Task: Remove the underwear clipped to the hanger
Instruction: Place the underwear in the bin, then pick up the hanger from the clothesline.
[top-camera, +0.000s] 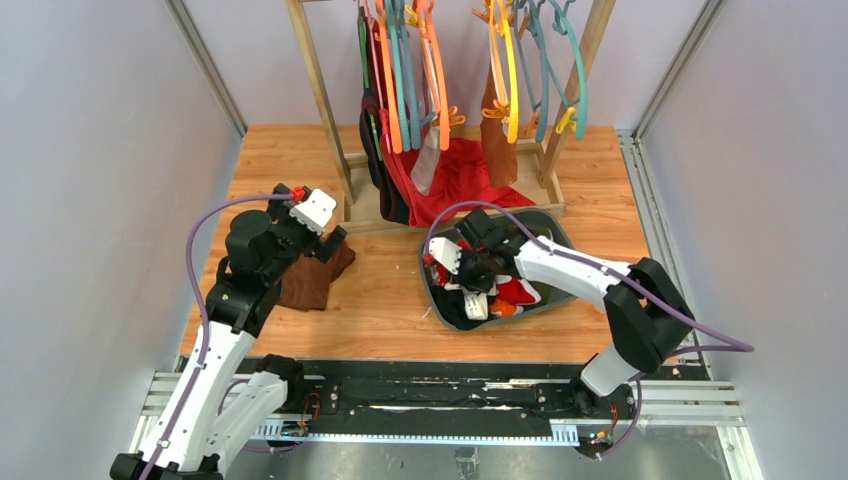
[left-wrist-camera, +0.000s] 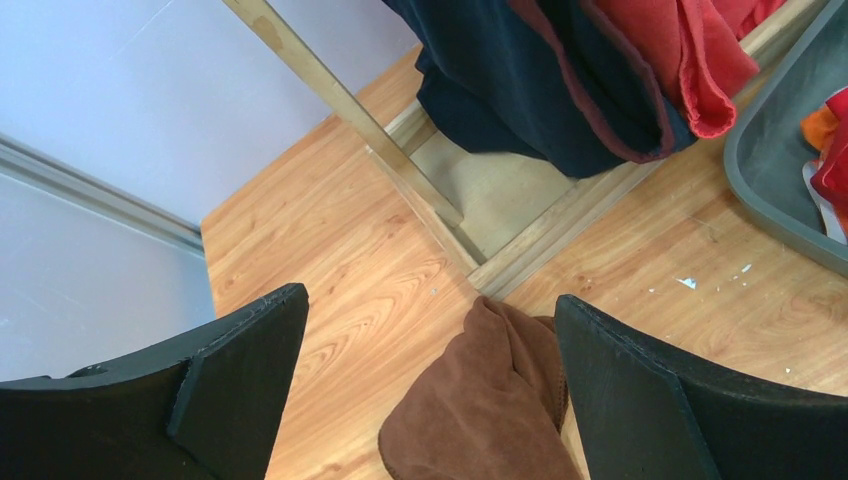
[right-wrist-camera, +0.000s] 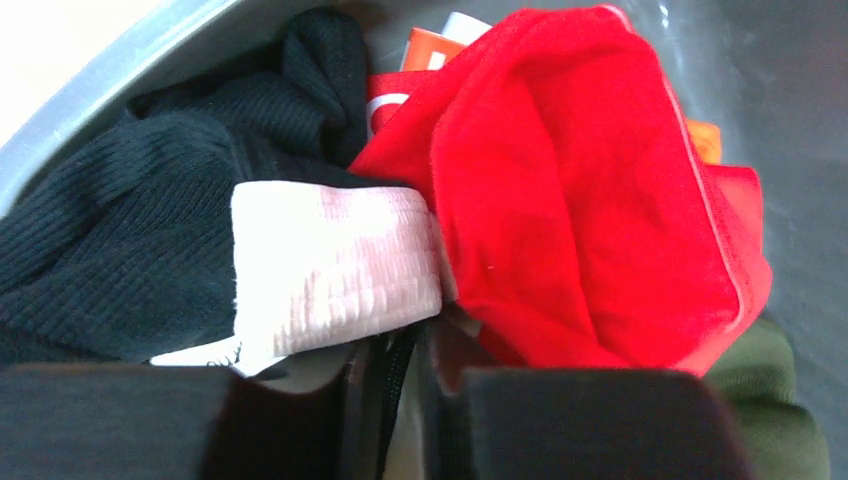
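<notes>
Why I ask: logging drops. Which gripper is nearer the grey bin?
Right. The right gripper is inside the bin; the left gripper is outside it, above the brown cloth.

The surface (top-camera: 400, 300) is a board of light orange-brown wood with clear grain. In the left wrist view, a few small white flecks (left-wrist-camera: 688, 283) lie on it. Plain pale grey-lilac walls close it on three sides: the left wall (top-camera: 90, 150), the right wall (top-camera: 770, 120) and the far wall (top-camera: 255, 60). Thin metal strips (top-camera: 205, 65) run down the far corners. A wooden rack (top-camera: 318, 90) with slanted posts stands at the far middle. A black and silver metal rail (top-camera: 440, 400) lies along the near edge, with grey floor (top-camera: 380, 462) nearer still. The light is soft and even, and the shadows are faint.
</notes>
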